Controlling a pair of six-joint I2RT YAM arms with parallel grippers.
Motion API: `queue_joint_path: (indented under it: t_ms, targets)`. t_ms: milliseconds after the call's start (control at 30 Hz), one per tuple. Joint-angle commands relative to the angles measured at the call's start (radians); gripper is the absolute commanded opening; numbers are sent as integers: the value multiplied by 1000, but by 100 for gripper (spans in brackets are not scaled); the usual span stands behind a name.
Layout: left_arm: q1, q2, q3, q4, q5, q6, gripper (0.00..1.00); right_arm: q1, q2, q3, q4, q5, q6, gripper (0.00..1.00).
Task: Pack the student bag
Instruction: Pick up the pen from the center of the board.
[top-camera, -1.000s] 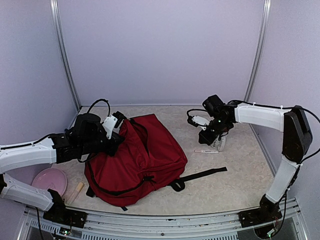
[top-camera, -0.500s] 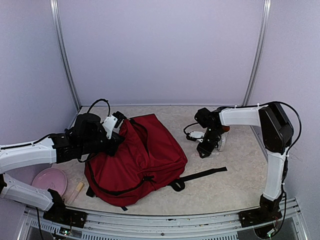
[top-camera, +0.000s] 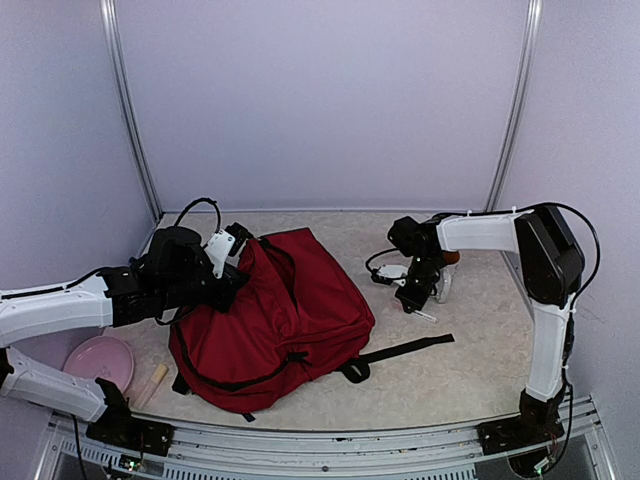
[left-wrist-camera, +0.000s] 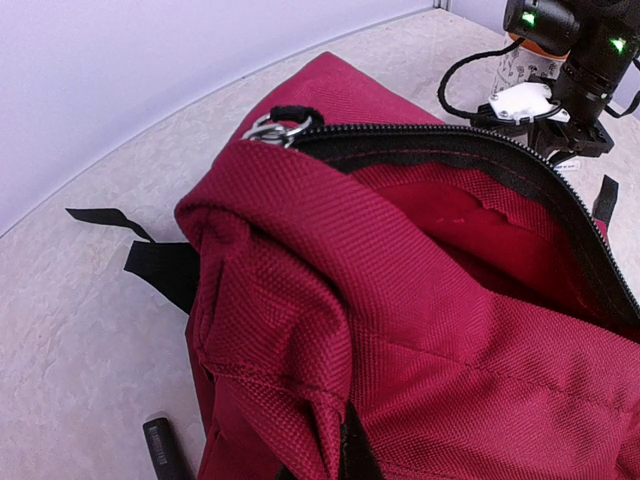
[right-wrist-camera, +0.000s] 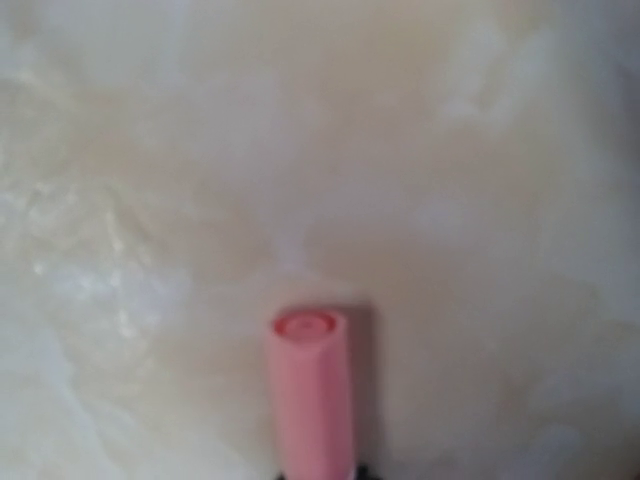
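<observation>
Top external view first: the student bag (top-camera: 290, 310) lies slumped on the left half of the counter (top-camera: 470, 370), its black straps trailing toward the middle. The left claw (top-camera: 228, 272) is at the bag's far-left rim, clenched on the red fabric beside the zipper (left-wrist-camera: 450, 140). From the left wrist camera that rim is bunched and lifted and the zipper is run open, so the mouth gapes toward the right arm. Inside I see only red lining. The deeper part is hidden, so I can't rule out something lying lower down.

Over toward the far-right side of the counter, the right claw (top-camera: 413, 297) is down low, almost at the surface, beside a small orange-capped bottle (top-camera: 447, 260). Its wrist camera is blurred and shows a pink tube (right-wrist-camera: 310, 390) poking out toward the marbled surface. The fingers are out of shot, so I cannot tell whether they are closed on it.

At the near-left corner sit a pink plate (top-camera: 98, 360) and, just beside it, a pale wooden stick (top-camera: 153, 384).

My read on progress: early. The bag is open and held ready, which is the groundwork. Nothing shows as packed, though. The pink tube, the bottle and the corner items are all outside the bag, and zipping up comes after that.
</observation>
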Motion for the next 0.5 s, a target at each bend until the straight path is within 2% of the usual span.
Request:
queue_joint_path:
  t_ms: [0, 200, 467]
  targets:
    - [-12, -28, 34, 49, 4, 24, 0, 11, 18, -32, -35, -6, 36, 6]
    - [-12, -29, 34, 50, 4, 23, 0, 19, -3, -21, -13, -55, 180, 0]
    - [-12, -29, 34, 48, 6, 22, 0, 21, -108, -62, 52, -113, 208, 0]
